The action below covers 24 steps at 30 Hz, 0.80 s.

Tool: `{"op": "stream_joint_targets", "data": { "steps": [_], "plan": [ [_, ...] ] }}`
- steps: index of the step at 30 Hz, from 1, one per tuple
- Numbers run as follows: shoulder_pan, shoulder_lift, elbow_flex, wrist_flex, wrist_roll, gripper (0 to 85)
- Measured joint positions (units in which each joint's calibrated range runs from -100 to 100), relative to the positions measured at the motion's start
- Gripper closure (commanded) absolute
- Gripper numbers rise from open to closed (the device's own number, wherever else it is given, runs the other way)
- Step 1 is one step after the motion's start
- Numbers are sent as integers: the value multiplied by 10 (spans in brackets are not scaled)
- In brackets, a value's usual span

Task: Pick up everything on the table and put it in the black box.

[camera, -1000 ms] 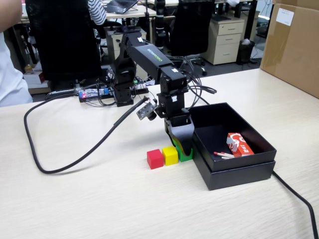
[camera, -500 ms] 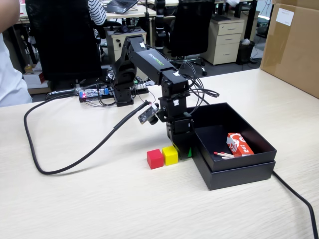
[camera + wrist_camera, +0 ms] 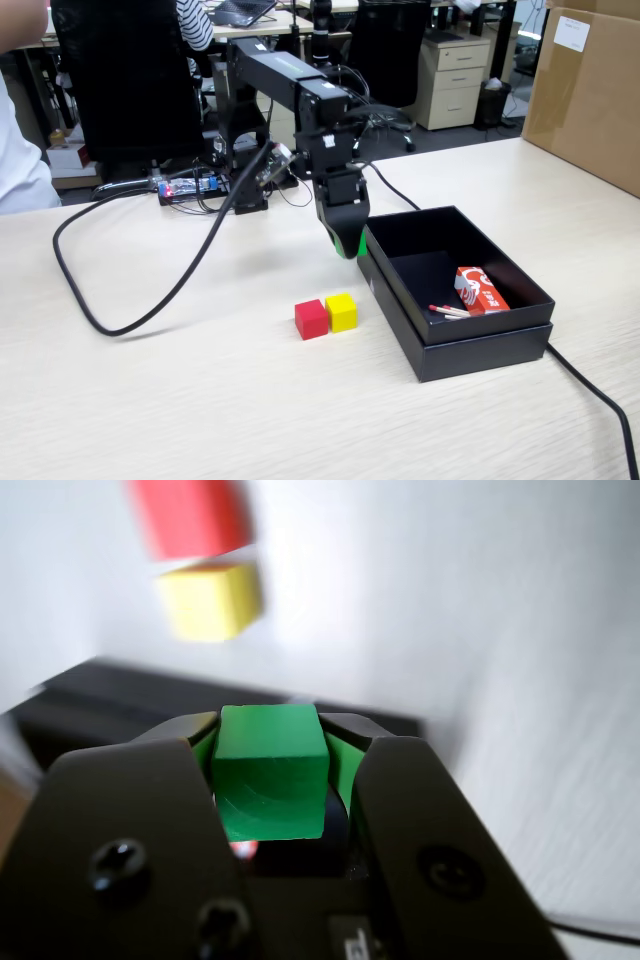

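Observation:
My gripper [image 3: 349,245] is shut on the green cube [image 3: 270,770], which shows as a green edge at the tips [image 3: 359,245] in the fixed view. It hangs above the table [image 3: 180,400], just left of the black box [image 3: 480,350] and beside its far-left corner. The red cube [image 3: 311,319] and the yellow cube [image 3: 341,312] sit side by side, touching, on the table in front of the gripper. In the wrist view the red cube [image 3: 190,515] and yellow cube [image 3: 210,600] are blurred at top left, past the box's dark edge [image 3: 110,695].
Inside the box lie a red-and-white packet [image 3: 480,290] and thin red-tipped sticks [image 3: 448,311]. A thick black cable [image 3: 130,320] loops over the table at left; another cable [image 3: 600,400] runs right of the box. A brown carton [image 3: 590,90] stands at the far right.

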<state>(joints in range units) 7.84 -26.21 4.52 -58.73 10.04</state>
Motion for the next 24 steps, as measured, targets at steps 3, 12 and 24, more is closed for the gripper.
{"op": "stream_joint_targets", "data": {
  "steps": [3, 12, 24],
  "plan": [
    [22, -105, 50, -1, 0, 846],
    [77, 289, 286, -3, 0, 846],
    [84, 484, 346, -9, 0, 739]
  ]
}}
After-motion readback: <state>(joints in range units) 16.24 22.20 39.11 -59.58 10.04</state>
